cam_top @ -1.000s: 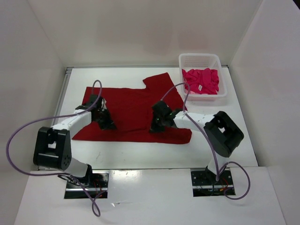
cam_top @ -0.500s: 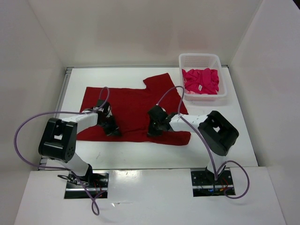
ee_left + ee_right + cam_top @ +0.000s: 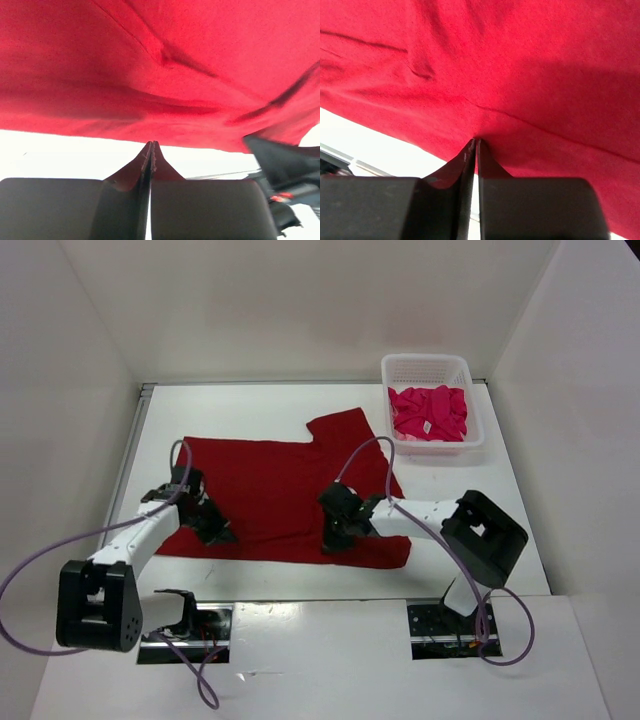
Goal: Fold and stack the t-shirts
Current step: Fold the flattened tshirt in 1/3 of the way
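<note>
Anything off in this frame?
Nothing damaged or spilled. The dark red shirt lies flat but slightly askew to the table edge, one sleeve pointing toward the far side. The magenta shirt sits bunched up in the basket, not folded.

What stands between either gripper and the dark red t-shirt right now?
Nothing visible. The left gripper and right gripper both sit at the near hem of the dark red t-shirt, fingertips shut. The basket stands apart at the far right.
</note>
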Motion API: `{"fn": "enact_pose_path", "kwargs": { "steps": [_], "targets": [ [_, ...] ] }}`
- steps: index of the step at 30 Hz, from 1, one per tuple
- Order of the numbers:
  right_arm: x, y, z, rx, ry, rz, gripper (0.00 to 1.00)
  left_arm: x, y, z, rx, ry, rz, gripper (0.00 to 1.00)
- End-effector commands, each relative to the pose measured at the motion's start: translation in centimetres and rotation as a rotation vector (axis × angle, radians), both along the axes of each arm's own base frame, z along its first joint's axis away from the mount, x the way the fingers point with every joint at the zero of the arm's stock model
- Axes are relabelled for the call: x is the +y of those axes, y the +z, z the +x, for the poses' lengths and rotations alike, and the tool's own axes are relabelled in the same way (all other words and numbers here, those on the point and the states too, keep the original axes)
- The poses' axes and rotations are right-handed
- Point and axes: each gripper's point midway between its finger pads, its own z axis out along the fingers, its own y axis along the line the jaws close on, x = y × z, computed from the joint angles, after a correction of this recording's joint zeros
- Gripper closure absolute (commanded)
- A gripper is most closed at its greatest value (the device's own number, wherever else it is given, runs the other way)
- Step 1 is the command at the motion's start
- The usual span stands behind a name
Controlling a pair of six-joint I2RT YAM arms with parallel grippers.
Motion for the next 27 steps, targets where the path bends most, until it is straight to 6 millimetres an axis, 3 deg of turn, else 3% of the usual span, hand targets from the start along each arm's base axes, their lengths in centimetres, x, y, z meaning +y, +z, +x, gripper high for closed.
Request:
{"fn": "enact_pose_path", "kwargs": {
  "steps": [1, 3, 4, 6, 10, 11, 13, 14, 15, 16, 17, 19, 20, 21, 23, 24, 27],
  "targets": [
    [-1.6, 1.3, -0.6, 0.001, 0.038, -0.069, 0.9, 1.5, 4.3, 2.6, -0.102, 0.049, 0.021, 1.0],
    [0.2, 4.7, 1.4, -0.079, 0.047, 0.005, 0.81, 1.7, 6.7, 5.4, -0.216, 0.05, 0.019, 1.0],
    [0.5, 6.0, 2.1, -0.098, 0.047, 0.031, 0.78, 1.9, 9.1, 7.7, -0.303, 0.06, 0.017, 1.0],
    [1.4, 9.7, 4.3, -0.174, 0.029, 0.1, 0.77, 2.3, 11.3, 11.5, -0.434, 0.073, 0.033, 0.97],
    [2.0, 14.0, 7.4, -0.277, 0.004, 0.216, 0.94, 5.1, 13.3, 18.4, -0.571, 0.136, 0.172, 0.93],
    [1.9, 15.1, 8.6, -0.308, -0.01, 0.231, 0.96, 6.0, 12.7, 20.6, -0.557, 0.147, 0.197, 0.93],
    [1.8, 15.9, 9.6, -0.325, -0.017, 0.242, 1.0, 8.4, 11.9, 23.1, -0.543, 0.184, 0.231, 0.89],
    [1.3, 16.5, 10.4, -0.34, -0.028, 0.24, 1.0, 9.6, 9.5, 24.4, -0.484, 0.206, 0.259, 0.88],
    [1.0, 16.5, 10.7, -0.341, -0.038, 0.238, 1.0, 10.6, 10.6, 26.4, -0.521, 0.228, 0.264, 0.85],
    [0.7, 17.3, 11.1, -0.363, -0.041, 0.245, 1.0, 12.2, 8.7, 27.4, -0.48, 0.247, 0.276, 0.8],
    [0.5, 17.5, 11.6, -0.367, -0.05, 0.254, 1.0, 13.4, 8.7, 28.3, -0.482, 0.27, 0.296, 0.7],
    [0.1, 17.9, 11.9, -0.376, -0.051, 0.259, 1.0, 15.9, 8.3, 30.5, -0.488, 0.318, 0.329, 0.64],
    [-0.2, 18.4, 12.0, -0.381, -0.055, 0.27, 0.98, 16.8, 8.2, 31.1, -0.488, 0.335, 0.344, 0.6],
    [-0.2, 18.4, 12.0, -0.381, -0.055, 0.27, 0.98, 17.7, 6.2, 31.5, -0.442, 0.346, 0.358, 0.6],
    [-0.5, 17.7, 11.6, -0.37, -0.055, 0.261, 0.97, 19.6, 6.9, 33.3, -0.462, 0.366, 0.383, 0.6],
    [-0.5, 17.7, 11.6, -0.37, -0.055, 0.261, 0.97, 20.1, 4.9, 33.4, -0.412, 0.357, 0.409, 0.6],
    [-0.9, 17.3, 11.7, -0.369, -0.055, 0.248, 0.95, 21.1, 3.8, 34.7, -0.388, 0.347, 0.451, 0.59]
  ]
}}
